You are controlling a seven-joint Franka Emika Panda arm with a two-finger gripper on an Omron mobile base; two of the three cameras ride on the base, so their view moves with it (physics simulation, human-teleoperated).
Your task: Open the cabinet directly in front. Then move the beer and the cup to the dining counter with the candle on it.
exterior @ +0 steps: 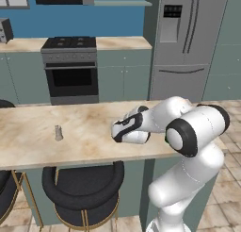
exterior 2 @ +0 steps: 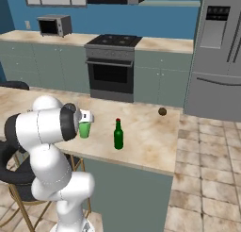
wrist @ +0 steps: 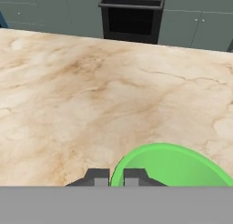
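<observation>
The small bright green cup (exterior 2: 84, 130) hangs at or just above the beige marble dining counter (exterior 2: 146, 136), and I cannot tell whether it touches. My gripper (exterior 2: 85, 123) comes down from above and is shut on the cup's rim. In the hand view the two dark tips of my gripper (wrist: 116, 176) pinch the near edge of the cup (wrist: 173, 166), one inside and one outside. The beer (exterior 2: 118, 135), a dark green bottle with a red cap, stands upright on the counter just right of the cup. A small pale candle (exterior: 58, 132) stands further left on the dining counter (exterior: 28, 141). Cabinets are in view across the aisle.
A small brown round object (exterior 2: 162, 111) lies near the counter's far right end. Black gold-legged stools (exterior: 82, 181) stand under the near edge. Across the aisle are the stove (exterior: 70, 66), the fridge (exterior: 186, 42) and a toaster oven (exterior 2: 54, 25). Tiled floor (exterior 2: 207, 169) runs to the right.
</observation>
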